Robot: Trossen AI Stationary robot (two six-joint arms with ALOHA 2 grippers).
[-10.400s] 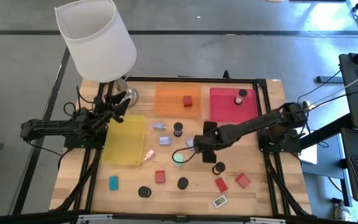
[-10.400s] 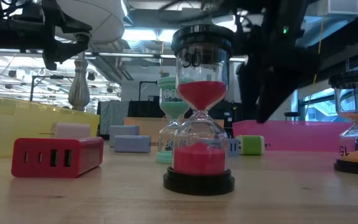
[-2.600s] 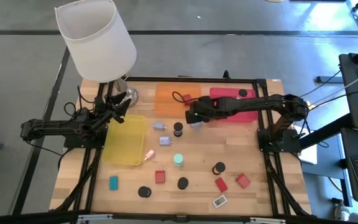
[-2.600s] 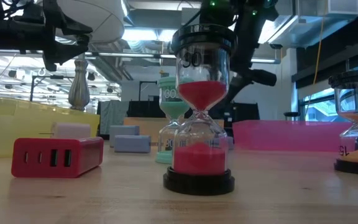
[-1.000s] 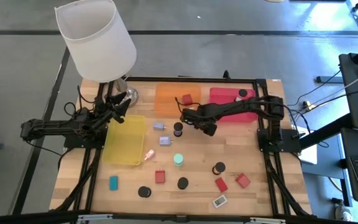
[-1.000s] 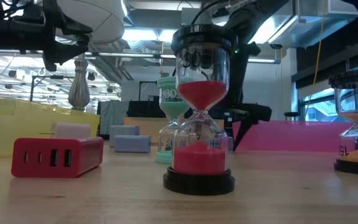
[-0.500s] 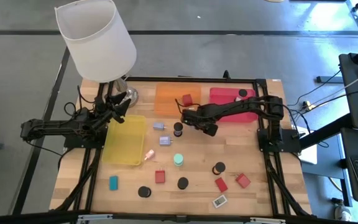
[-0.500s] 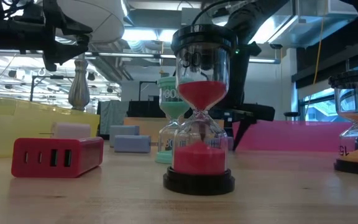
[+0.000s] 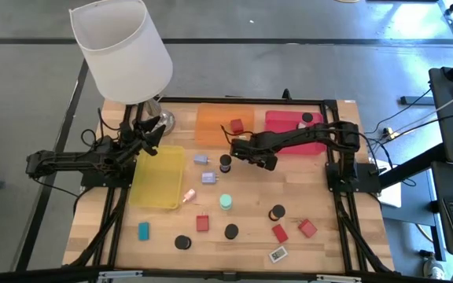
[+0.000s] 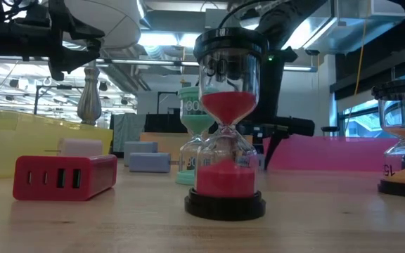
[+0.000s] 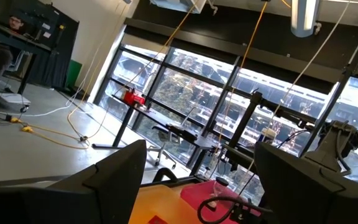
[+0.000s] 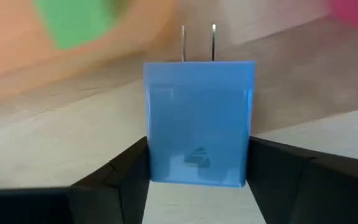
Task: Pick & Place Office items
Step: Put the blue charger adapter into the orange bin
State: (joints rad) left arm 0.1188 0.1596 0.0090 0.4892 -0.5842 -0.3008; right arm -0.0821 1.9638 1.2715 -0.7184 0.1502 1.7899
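While a blue plastic plug-in charger block (image 12: 198,121), prongs outward, is pinched between the right gripper (image 9: 242,149) fingers at frame centre, beside the flat orange tray (image 9: 213,126), slip is poss. if grip loosens. Left gripper (image 11: 197,180), fingers spread, waits upper left.

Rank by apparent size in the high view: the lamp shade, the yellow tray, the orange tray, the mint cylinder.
1. lamp shade, though it stands nearer the camera
2. yellow tray
3. orange tray, not far behind
4. mint cylinder
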